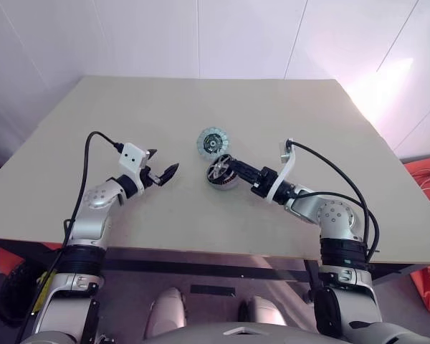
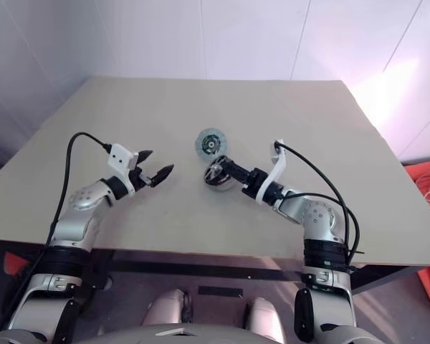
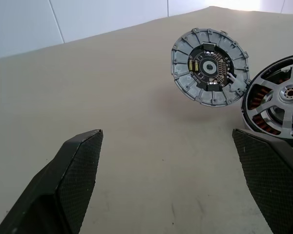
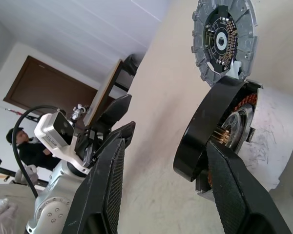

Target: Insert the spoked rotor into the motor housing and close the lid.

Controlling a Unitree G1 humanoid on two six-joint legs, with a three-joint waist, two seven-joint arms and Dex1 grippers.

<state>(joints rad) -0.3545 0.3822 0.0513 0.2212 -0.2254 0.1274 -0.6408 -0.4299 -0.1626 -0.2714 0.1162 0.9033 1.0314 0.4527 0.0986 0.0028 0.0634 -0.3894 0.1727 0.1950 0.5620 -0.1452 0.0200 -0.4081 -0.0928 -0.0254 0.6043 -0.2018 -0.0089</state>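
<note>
- The spoked rotor [image 3: 279, 100] sits tilted at the mouth of the motor housing [image 4: 276, 141], with copper windings visible through its spokes. It is judged partly inserted and not yet seated flat.
- The motor housing rests on the table [image 1: 287, 107], near its middle.
- The right gripper [image 1: 231, 168] is at the rotor. In the right wrist view one finger lies against the dark rim and the other stands apart from it. Whether the rim is clamped cannot be told.
- The lid [image 1: 213, 141] lies just beyond the housing, segmented face and circuit hub upward, touched by neither gripper. Its edge looks very close to the rotor rim; contact cannot be confirmed.
- The left gripper [image 1: 160, 167] hovers over the table with jaws spread wide and empty, well apart from the parts.
- Remaining, as judged: level and seat the rotor, then fit the lid on the housing.
</note>
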